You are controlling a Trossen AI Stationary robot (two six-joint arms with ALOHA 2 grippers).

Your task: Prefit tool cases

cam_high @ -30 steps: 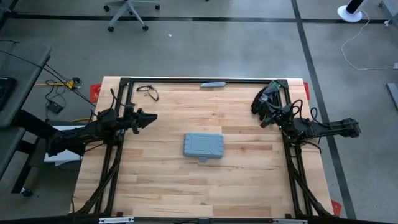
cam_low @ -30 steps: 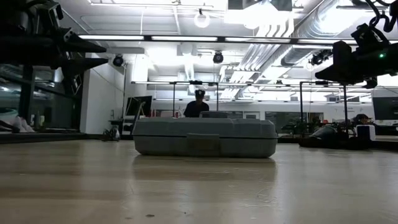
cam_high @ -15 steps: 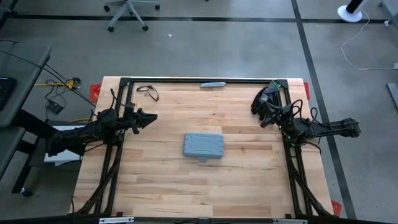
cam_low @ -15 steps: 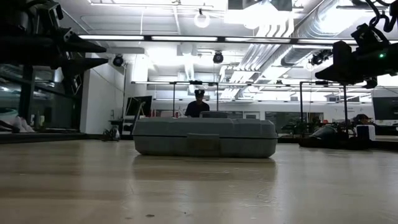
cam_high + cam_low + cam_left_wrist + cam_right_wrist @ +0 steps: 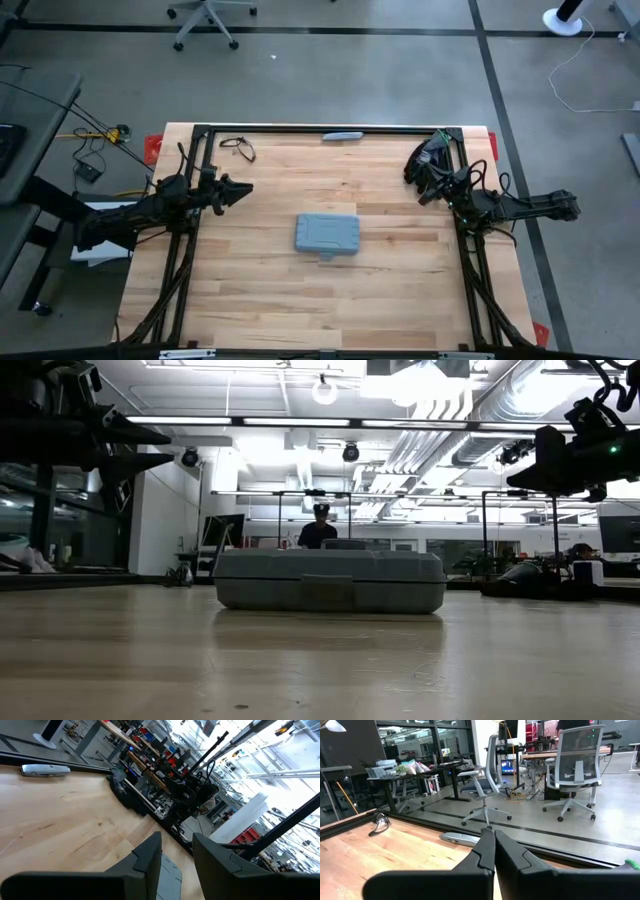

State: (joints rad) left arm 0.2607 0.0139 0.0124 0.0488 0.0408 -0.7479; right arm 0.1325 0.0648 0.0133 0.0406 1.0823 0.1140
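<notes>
The grey-blue tool case point(image 5: 327, 234) lies shut and flat on its underside in the middle of the wooden table, its small handle tab toward the near edge. The low view shows it side-on point(image 5: 329, 582), and one corner point(image 5: 169, 875) shows between the fingers in the left wrist view. My left gripper point(image 5: 245, 188) hovers level at the table's left side, above and left of the case, open with nothing between its fingers point(image 5: 177, 840). My right gripper point(image 5: 415, 172) hovers at the far right, shut point(image 5: 494, 837) and pointing toward the far edge.
A pair of glasses point(image 5: 238, 148) and a flat silver object point(image 5: 342, 135) lie near the far edge. A black frame point(image 5: 300, 128) borders the table's far, left and right sides. Bare wood surrounds the case. A person point(image 5: 320, 530) stands in the room behind.
</notes>
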